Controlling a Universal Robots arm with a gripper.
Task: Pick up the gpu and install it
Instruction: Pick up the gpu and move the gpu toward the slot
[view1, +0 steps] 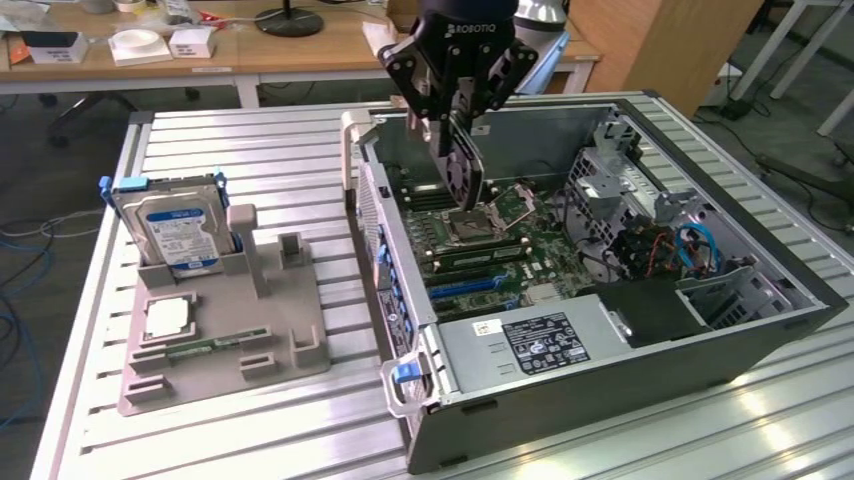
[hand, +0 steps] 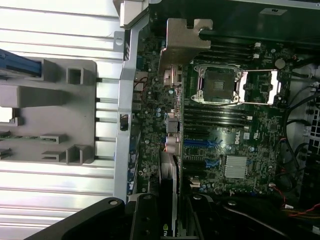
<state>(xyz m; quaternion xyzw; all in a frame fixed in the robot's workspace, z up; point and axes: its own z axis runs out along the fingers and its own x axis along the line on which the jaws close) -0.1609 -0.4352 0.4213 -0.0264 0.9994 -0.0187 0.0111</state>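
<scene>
Slatted metal counter (view1: 240, 150) carries a grey tray (view1: 310, 352) and, on the exterior view's right of it, an open case (view1: 747, 340) lying on its side. A hard drive (view1: 174, 225) stands in the tray.

Finding 1, grip. The fingers (hand: 146, 220) are closed on the gpu (view1: 462, 165), one on each face of the card, pinching it near its upper edge. No gap shows between them and the card.

Finding 2, position. The gpu hangs clear of the counter and inside the mouth of the case, above the board (hand: 250, 145). It touches neither the board nor the case walls. It is near the rear wall, over the ground between the socket (hand: 218, 85) and that wall.

Finding 3, axis. The card hangs straight down from the fingers, long axis close to level. In the wrist view it shows edge-on as a thin strip (hand: 169, 185) running away from the fingers.

Finding 4, governing relation. The blue slots (hand: 202, 143) lie on the board just beside the card's lower edge and below it. They run out from the rear wall. The card's plane appears to run along that wall, hence across the slots rather than in line with them. I judge the gpu lifted and carried over the case, but not aligned and not seated.
</scene>
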